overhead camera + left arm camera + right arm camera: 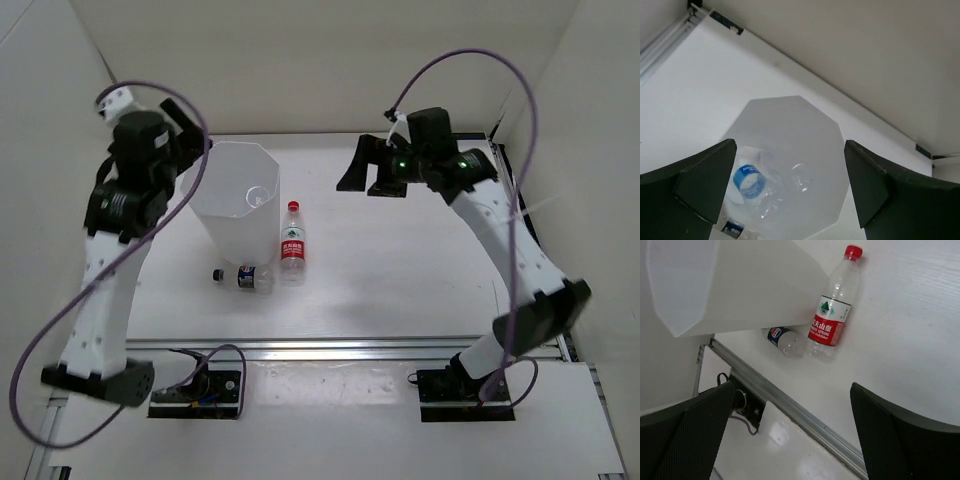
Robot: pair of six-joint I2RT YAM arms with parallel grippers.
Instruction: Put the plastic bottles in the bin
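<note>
1. The left gripper is raised just left of the bin's mouth, its jaws spread wide with nothing between them.
2. The right gripper is likewise spread and empty, raised over the table well to the right of the bin.
3. The bin stands upright on the table's left rear part. Inside lie a blue-labelled bottle and, beside it, a clear unlabelled bottle.
4. Outside, the red-capped bottle lies just right of the bin, cap towards the far wall. The dark-capped bottle lies at the bin's near foot, close to the red one's base.
5. White tabletop stretches from these bottles to the right wall. A metal rail runs along the near edge.
</note>
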